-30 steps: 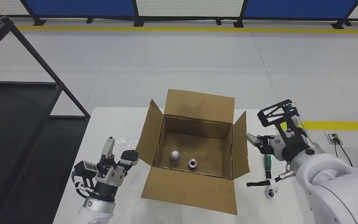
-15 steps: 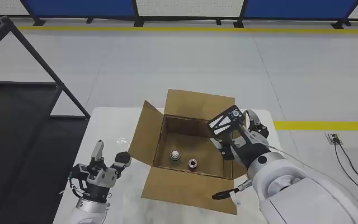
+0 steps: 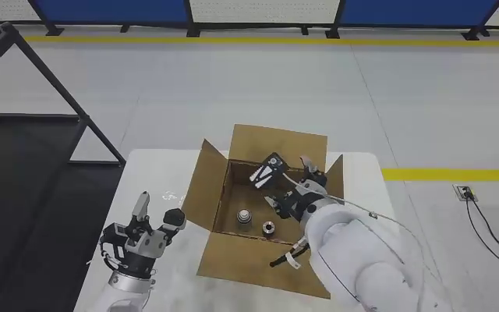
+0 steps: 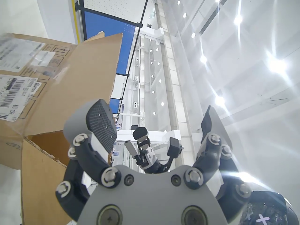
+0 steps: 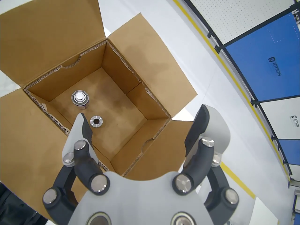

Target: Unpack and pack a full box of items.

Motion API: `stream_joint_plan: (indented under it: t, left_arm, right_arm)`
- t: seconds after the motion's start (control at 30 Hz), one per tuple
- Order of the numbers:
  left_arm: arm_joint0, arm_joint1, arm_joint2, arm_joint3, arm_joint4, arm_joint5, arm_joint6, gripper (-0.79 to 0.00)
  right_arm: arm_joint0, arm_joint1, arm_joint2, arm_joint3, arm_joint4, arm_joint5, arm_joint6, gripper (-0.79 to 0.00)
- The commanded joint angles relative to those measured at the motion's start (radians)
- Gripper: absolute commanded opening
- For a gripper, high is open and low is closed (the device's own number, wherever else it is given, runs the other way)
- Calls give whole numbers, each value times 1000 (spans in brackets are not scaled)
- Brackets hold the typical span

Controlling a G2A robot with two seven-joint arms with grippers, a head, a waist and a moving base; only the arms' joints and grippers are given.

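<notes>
While L fingers (image 4: 100,122), R fingers (image 5: 204,127) spread, brown box (image 5: 119,71) open; 2 metal pcs (image 5: 80,98) inside, bearings maybe.

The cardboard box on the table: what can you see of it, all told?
The cardboard box is brown corrugated board, upright on the white table, all four flaps folded outward. One flap carries printed labels outside. On its stained floor stand two small metal parts, a capped cylinder and a ring, apart. The right gripper, open, hangs over the opening, apparently touching nothing.
</notes>
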Motion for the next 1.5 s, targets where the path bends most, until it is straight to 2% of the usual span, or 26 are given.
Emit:
stream_joint_plan:
  t: [0.0, 0.17, 0.5, 0.57, 0.67, 0.93, 1.13, 1.47]
  left_arm:
    - [8, 1, -8, 4, -12, -8, -1, 0]
    - [18, 2, -17, 17, -30, -15, -4, 0]
    - [16, 4, -8, 18, -24, -8, -1, 0]
    - [16, 4, -8, 18, -24, -8, -1, 0]
    - [16, 4, -8, 18, -24, -8, -1, 0]
    - [16, 4, -8, 18, -24, -8, -1, 0]
    - [16, 4, -8, 18, -24, -8, -1, 0]
    - [16, 4, -8, 18, -24, -8, -1, 0]
  right_arm:
    - [40, -19, -21, 95, 64, 47, -4, 0]
    - [130, -70, -67, 323, 235, 146, -3, 0]
    - [138, -73, -71, 336, 238, 147, 2, 0]
    - [118, -73, -69, 341, 251, 117, -49, 0]
    - [134, -86, -89, 426, 317, 33, -66, 0]
    - [259, -160, -197, 685, 480, -59, -98, 0]
    - [315, -213, -263, 822, 573, -121, -99, 0]
    - [354, -277, -317, 999, 626, -119, -143, 0]
